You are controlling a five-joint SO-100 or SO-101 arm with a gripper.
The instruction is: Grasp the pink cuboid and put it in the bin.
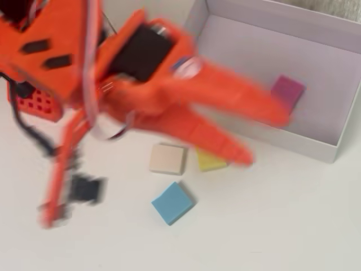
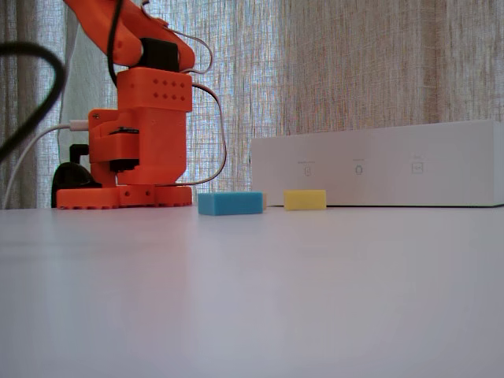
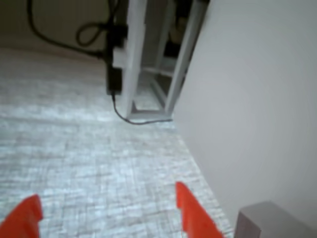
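So the pink cuboid (image 1: 287, 90) is sitting on the floor of the bin (image 1: 316, 148), over toward the right wall in the overhead view; nothing is touching it, so I'd call the drop basically done. The gripper (image 1: 269, 138) is spread wide open, both orange fingers splayed with nothing between them; one fingertip hangs over the bin floor just beside the pink block, the other pokes out over the table in front of the bin's near wall. Everything orange is smeared with blur, so exact tip positions are a bit fuzzy; the wrist view only shows two orange fingertips (image 3: 190, 208) apart and empty, looking out past the bin wall at the floor beyond.

The leftovers are on the table outside the bin: a beige block (image 1: 167, 158), a yellow block (image 1: 210, 161) partly under the lower finger, and a blue block (image 1: 172, 202) nearest the camera; the fixed view shows blue and yellow lying flat in front of the bin, which makes sense since they're just distractors.
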